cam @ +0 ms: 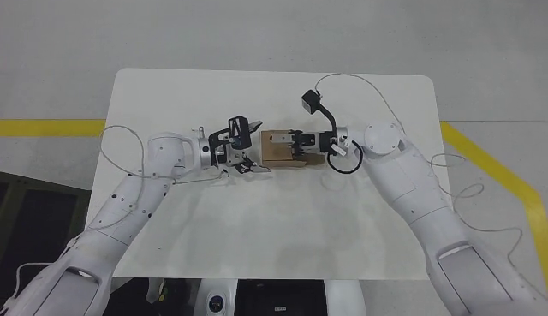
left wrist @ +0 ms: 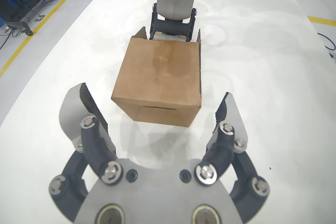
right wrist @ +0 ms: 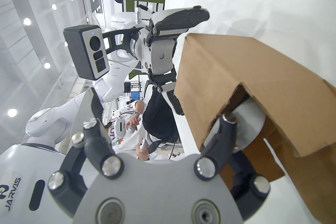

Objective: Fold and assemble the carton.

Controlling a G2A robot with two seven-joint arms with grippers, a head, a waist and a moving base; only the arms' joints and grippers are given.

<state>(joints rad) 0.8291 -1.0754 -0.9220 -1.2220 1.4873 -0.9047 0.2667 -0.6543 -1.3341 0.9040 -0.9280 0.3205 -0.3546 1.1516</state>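
Note:
A small brown carton (cam: 278, 147) lies on its side in the middle of the white table (cam: 171, 102). In the left wrist view the carton (left wrist: 160, 72) shows a closed end with a slot facing my left gripper (left wrist: 155, 107). That gripper is open, its fingers spread wider than the box and just short of it. My right gripper (cam: 297, 142) is at the carton's opposite, open end, where loose flaps (left wrist: 140, 34) stick out. It is open: one finger (right wrist: 236, 117) reaches inside the carton (right wrist: 249, 72), the other finger (right wrist: 92, 104) stays well outside.
A black cable loop (cam: 344, 163) is attached to the right wrist, and thin wires trail from both arms. Bare table surrounds the carton on all sides. Yellow floor lines (cam: 51, 128) run beyond the table edges.

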